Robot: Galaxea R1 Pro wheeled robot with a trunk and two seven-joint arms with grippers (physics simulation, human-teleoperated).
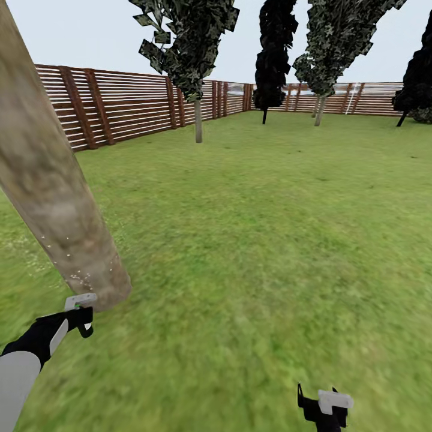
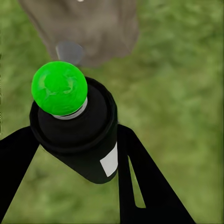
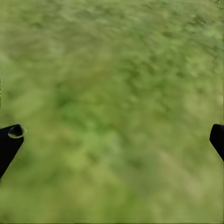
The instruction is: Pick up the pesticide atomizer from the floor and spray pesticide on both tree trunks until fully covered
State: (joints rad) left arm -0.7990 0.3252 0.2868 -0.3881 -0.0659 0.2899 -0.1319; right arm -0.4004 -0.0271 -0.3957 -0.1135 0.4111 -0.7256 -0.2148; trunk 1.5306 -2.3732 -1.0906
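Observation:
The pesticide atomizer [image 2: 88,133], a black body with a bright green tip [image 2: 59,87], sits between the black fingers of my left gripper [image 2: 74,156], which is shut on it. In the head view my left gripper [image 1: 81,317] is low at the left, right by the foot of a thick, leaning, pale mottled tree trunk [image 1: 54,192]. The tip points at that trunk's base [image 2: 88,28]. Tiny whitish specks of pesticide [image 1: 75,271] dot the lower trunk. My right gripper [image 1: 327,408] hangs open over grass.
Green lawn [image 1: 270,240] stretches ahead to a brown slatted fence [image 1: 120,102]. Two more pale-trunked trees [image 1: 198,120] [image 1: 320,111] stand far off by the fence. Dark, slim trees [image 1: 267,66] stand at the back.

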